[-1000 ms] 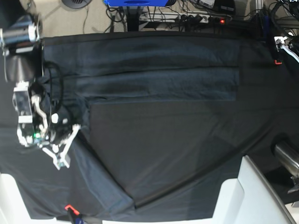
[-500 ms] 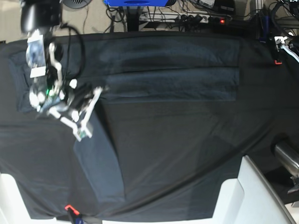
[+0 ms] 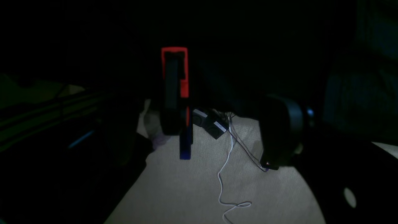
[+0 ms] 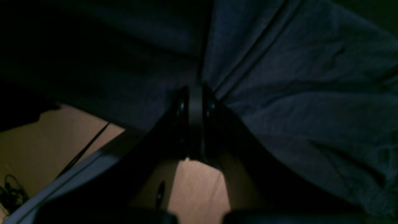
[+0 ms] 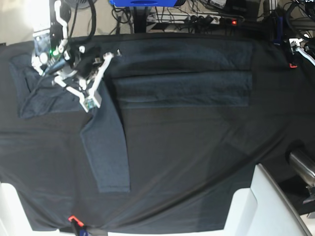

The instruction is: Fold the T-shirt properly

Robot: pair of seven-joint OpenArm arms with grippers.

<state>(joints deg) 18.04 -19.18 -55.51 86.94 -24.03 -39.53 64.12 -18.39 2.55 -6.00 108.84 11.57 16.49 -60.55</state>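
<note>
The T-shirt [image 5: 177, 78] lies long-ways across the far surface [image 5: 197, 162], one strip hanging toward the near edge. The right tool [image 5: 91, 101] pinches it. Only the wrist view shows the left tool [image 3: 217, 102] spread apart.

A: Where did the T-shirt [image 5: 182, 73] lie?
B: On the table cloth [image 5: 197, 157], along its far side, with a strip [image 5: 106, 152] running toward the near edge at the left.
A: And the right gripper [image 5: 91, 101]?
B: Above that strip's far end; the left gripper [image 5: 294, 51] was at the far right corner.
</note>
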